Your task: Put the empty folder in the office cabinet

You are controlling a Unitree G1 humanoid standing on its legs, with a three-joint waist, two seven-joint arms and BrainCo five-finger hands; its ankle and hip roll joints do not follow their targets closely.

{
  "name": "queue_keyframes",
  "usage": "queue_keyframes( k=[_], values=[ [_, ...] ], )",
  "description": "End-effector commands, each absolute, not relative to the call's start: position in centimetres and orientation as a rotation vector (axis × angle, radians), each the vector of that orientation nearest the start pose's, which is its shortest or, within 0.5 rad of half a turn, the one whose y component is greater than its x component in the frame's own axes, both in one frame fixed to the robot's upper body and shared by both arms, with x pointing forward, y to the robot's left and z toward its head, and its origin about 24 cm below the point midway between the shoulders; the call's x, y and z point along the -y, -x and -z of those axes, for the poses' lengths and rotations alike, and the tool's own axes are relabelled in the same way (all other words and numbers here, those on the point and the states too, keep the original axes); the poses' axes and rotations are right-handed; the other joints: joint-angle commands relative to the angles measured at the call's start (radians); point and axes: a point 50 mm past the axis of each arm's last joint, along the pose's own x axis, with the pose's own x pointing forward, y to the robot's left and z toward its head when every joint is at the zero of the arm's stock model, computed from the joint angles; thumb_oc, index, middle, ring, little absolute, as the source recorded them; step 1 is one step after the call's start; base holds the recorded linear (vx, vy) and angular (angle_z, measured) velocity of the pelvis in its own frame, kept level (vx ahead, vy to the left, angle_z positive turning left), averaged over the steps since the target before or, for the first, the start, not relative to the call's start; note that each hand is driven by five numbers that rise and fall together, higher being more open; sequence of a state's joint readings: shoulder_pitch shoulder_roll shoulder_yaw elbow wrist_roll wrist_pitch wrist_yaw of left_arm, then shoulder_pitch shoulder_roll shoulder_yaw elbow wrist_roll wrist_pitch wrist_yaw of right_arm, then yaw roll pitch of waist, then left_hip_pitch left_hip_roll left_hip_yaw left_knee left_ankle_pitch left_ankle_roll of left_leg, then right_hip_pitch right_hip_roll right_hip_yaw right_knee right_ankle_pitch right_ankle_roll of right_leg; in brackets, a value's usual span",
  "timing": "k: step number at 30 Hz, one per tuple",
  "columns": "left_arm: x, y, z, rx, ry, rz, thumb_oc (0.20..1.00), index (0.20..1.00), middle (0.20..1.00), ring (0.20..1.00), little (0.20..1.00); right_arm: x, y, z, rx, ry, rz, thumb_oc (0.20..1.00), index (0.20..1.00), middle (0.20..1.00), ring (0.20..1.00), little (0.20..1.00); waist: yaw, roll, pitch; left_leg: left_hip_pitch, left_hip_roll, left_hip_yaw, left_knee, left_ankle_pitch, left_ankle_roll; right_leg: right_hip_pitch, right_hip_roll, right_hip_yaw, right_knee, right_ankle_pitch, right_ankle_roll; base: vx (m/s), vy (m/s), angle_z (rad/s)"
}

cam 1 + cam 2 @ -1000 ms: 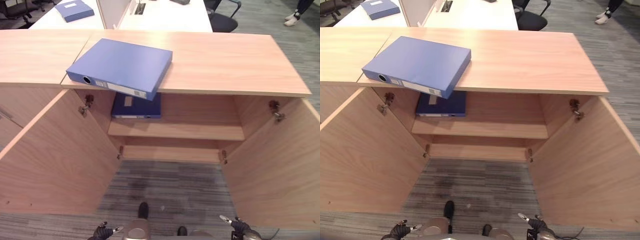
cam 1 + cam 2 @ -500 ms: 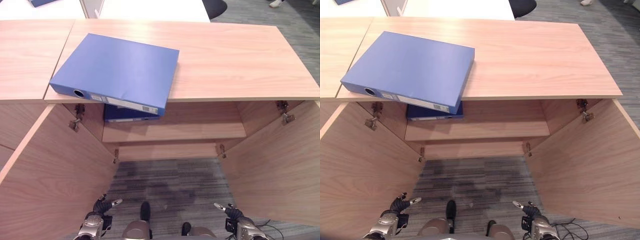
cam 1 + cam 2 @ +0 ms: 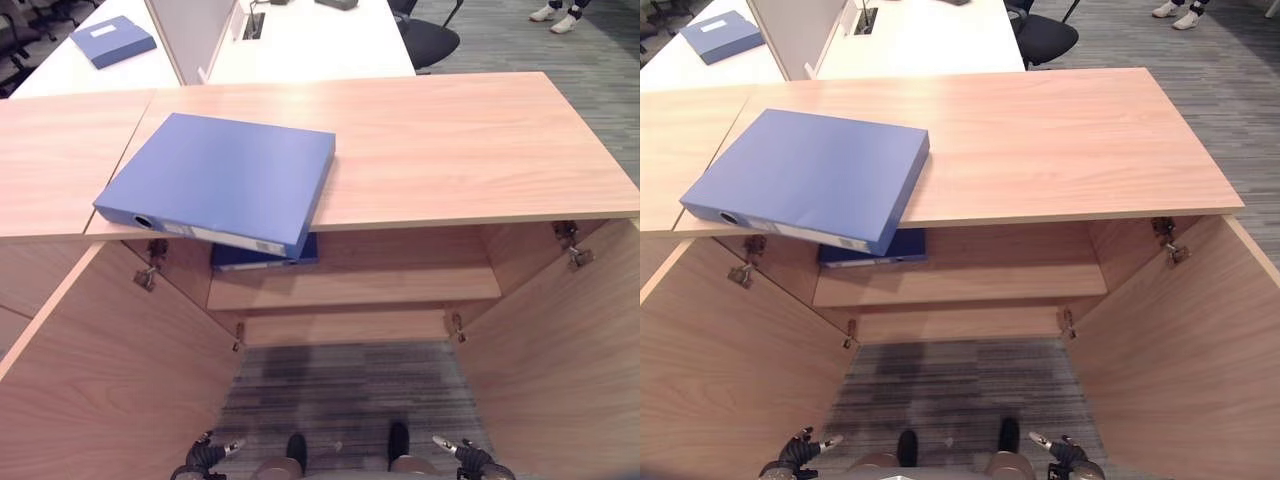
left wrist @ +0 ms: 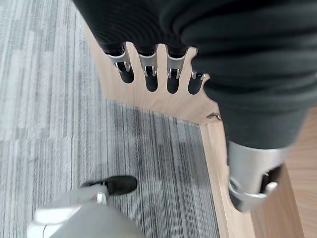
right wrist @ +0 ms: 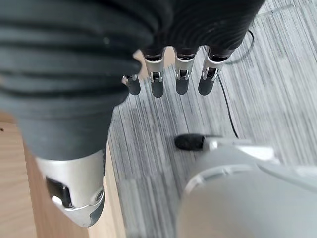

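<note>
A blue folder [image 3: 220, 180] lies flat on the wooden cabinet top [image 3: 450, 140], toward its left, with its spine corner sticking out past the front edge. A second blue folder [image 3: 265, 257] lies on the left of the shelf [image 3: 380, 285] inside the open cabinet. Both hands hang low in front of the cabinet, far below the folders. My left hand [image 3: 205, 460] is open with straight fingers [image 4: 151, 79] and holds nothing. My right hand [image 3: 465, 462] is open too, its fingers [image 5: 156, 85] over the carpet.
Both cabinet doors stand wide open, the left door [image 3: 100, 370] and the right door [image 3: 560, 350] flanking the grey carpet [image 3: 340, 390]. Behind the cabinet are white desks with a third blue folder [image 3: 112, 40], a black chair [image 3: 432, 38] and a person's shoes [image 3: 555, 10].
The whole picture has shifted as the camera moved. Both hands still sit low, at the bottom edge. The folder lies where it was on the cabinet top.
</note>
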State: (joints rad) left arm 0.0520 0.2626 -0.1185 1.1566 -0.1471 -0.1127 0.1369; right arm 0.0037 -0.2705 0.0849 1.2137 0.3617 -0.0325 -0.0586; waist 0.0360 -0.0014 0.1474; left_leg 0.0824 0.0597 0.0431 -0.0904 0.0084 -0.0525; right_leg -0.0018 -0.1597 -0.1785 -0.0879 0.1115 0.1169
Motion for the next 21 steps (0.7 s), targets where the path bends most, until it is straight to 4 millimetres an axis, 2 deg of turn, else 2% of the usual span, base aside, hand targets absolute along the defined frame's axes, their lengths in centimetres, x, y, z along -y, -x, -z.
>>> queue_keyframes(
  k=[1, 10, 13, 18, 20, 21],
  values=[
    [-25.6, -11.9, 14.4, -1.016, -0.278, -0.262, 1.0, 1.0, 1.0, 1.0, 1.0, 25.8, -10.3, 15.1, -1.118, 0.042, 0.36, 1.0, 1.0, 1.0, 1.0, 1.0, 0.002, -0.003, 0.032, -0.011, 0.015, -0.038, 0.003, -0.05, -0.057, 0.08, -0.044, -0.012, 0.001, -0.093, 0.088, 0.03, -0.063, 0.08],
    [-25.2, -11.9, 14.5, -1.012, -0.275, -0.246, 1.0, 1.0, 1.0, 1.0, 1.0, 26.1, -9.6, 15.2, -1.139, 0.044, 0.365, 1.0, 1.0, 1.0, 1.0, 1.0, -0.003, 0.013, 0.024, 0.007, 0.036, -0.061, 0.003, -0.045, -0.073, 0.117, -0.02, -0.027, 0.001, -0.127, 0.071, 0.02, -0.051, 0.09],
    [-24.9, -12.7, 14.2, -0.976, -0.284, -0.229, 1.0, 1.0, 1.0, 1.0, 1.0, 26.1, -9.5, 15.2, -1.141, 0.047, 0.36, 1.0, 1.0, 1.0, 1.0, 1.0, -0.003, 0.018, 0.02, 0.009, 0.04, -0.071, 0.003, -0.043, -0.076, 0.125, -0.014, -0.027, 0.001, -0.135, 0.065, 0.01, -0.036, 0.06],
    [-24.9, -15.6, 12.6, -0.83, -0.328, -0.22, 1.0, 1.0, 1.0, 1.0, 1.0, 26.1, -9.6, 15.2, -1.129, 0.055, 0.361, 1.0, 1.0, 1.0, 1.0, 1.0, 0.003, 0.018, 0.018, 0.013, 0.044, -0.091, 0.003, -0.04, -0.08, 0.141, -0.005, -0.036, 0.001, -0.145, 0.056, 0.0, -0.034, 0.13],
    [-25.4, -18.5, 9.7, -0.626, -0.426, -0.232, 1.0, 1.0, 1.0, 1.0, 1.0, 26.2, -10.1, 15.0, -1.1, 0.067, 0.367, 1.0, 1.0, 1.0, 1.0, 1.0, 0.018, 0.012, 0.02, 0.008, 0.051, -0.099, 0.003, -0.033, -0.086, 0.142, 0.001, -0.049, 0.001, -0.145, 0.055, -0.04, -0.062, 0.1],
    [-25.5, -19.0, 8.6, -0.562, -0.456, -0.236, 1.0, 1.0, 1.0, 1.0, 1.0, 26.1, -10.5, 14.9, -1.08, 0.072, 0.369, 1.0, 1.0, 1.0, 1.0, 1.0, 0.025, 0.011, 0.023, 0.005, 0.053, -0.101, 0.003, -0.032, -0.087, 0.142, 0.002, -0.052, 0.001, -0.145, 0.056, -0.03, -0.061, 0.17]
  ],
)
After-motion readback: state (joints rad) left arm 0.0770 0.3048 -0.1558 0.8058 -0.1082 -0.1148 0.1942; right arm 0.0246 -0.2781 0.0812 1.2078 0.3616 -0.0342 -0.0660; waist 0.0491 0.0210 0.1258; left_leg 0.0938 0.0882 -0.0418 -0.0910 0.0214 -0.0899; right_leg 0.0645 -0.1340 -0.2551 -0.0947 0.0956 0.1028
